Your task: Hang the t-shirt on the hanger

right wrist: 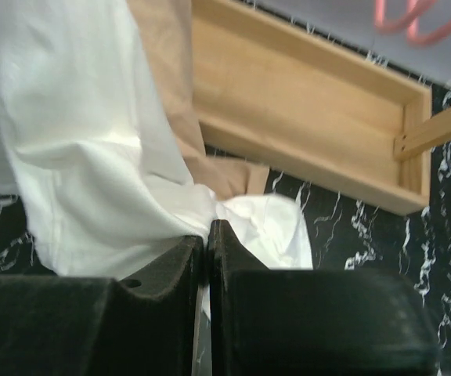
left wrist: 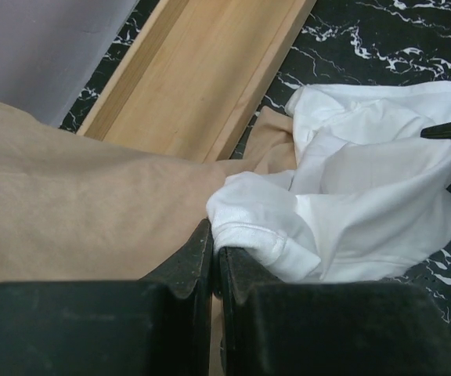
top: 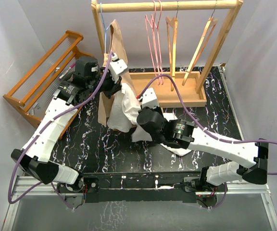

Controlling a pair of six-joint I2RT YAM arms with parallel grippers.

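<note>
1. The t-shirt (top: 124, 108) is white and much crumpled. Its upper part is lifted up in front of a beige garment (top: 117, 43), and its lower part lies in folds on the black marble table (top: 109, 149).
2. The hanger (top: 150, 45) is thin and pink. It hangs by its hook on the wooden rail (top: 177, 6), bare.

The t-shirt (top: 123, 108) hangs bunched between left pincer (top: 118, 85) and right pincer (top: 142, 102).

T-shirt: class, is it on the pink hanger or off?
Off: left gripper and right gripper hold the t-shirt bunched; the pink hanger hangs bare.
</note>
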